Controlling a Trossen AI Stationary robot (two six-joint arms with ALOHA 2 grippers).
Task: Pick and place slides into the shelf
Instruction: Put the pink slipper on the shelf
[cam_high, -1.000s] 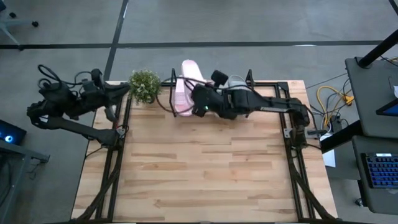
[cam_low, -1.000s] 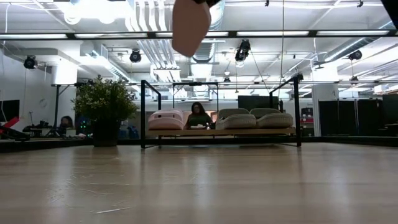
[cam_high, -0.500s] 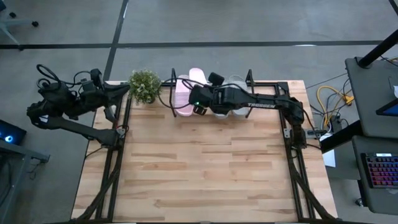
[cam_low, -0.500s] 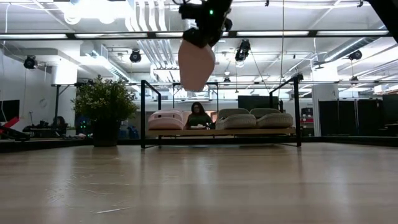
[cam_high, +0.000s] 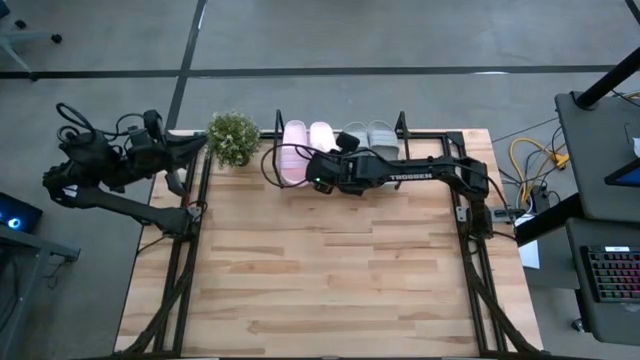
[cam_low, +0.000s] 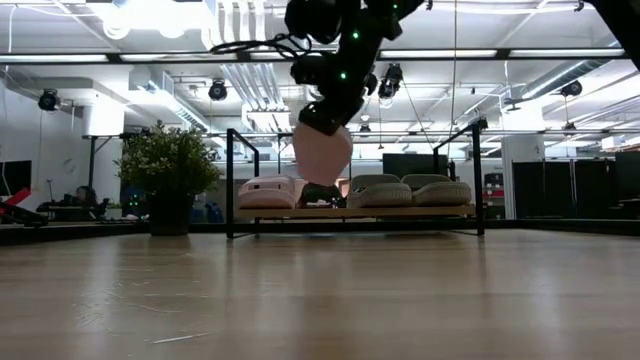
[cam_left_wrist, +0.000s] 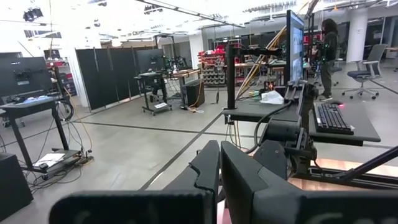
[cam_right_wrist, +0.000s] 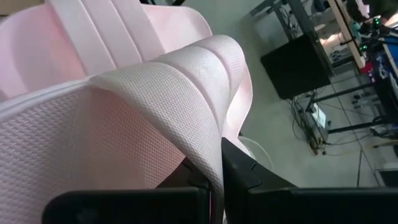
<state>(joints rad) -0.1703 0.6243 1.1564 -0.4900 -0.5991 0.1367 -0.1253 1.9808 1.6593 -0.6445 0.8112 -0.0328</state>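
The black wire shelf (cam_high: 400, 128) (cam_low: 232, 180) stands along the table's far edge. One pale pink slide (cam_high: 293, 150) (cam_low: 265, 192) and two grey slides (cam_high: 353, 135) (cam_high: 381, 133) (cam_low: 380, 190) (cam_low: 436, 190) rest sole-down on its wooden base. My right gripper (cam_high: 325, 170) (cam_right_wrist: 216, 171) is shut on the second pink slide (cam_high: 321, 138) (cam_low: 322, 152), over the gap between the pink slide and the grey ones. My left gripper (cam_left_wrist: 219, 171) is shut on nothing, folded back beyond the table's left edge (cam_high: 150, 150). My right gripper pinches a textured pale pink edge of the slide (cam_right_wrist: 208, 134) between its two fingers, at the slide's near, upper end (cam_low: 325, 130). The fingers slant down toward the far edge. The slide hangs steeply below them with its smooth sole (cam_low: 322, 160) facing the near edge, apparently clear of the shelf's base.
A small green potted plant (cam_high: 232, 137) (cam_low: 170, 170) stands at the shelf's left end. Black frame rails (cam_high: 190, 250) (cam_high: 470, 250) run along both table sides. The wooden tabletop (cam_high: 320, 270) lies bare in front of the shelf. People sit in the room behind.
My right gripper has come down, staying shut. The pink slide it carries has dropped from high above the shelf to just over the shelf's base, and now lines up beside the other pink slide.
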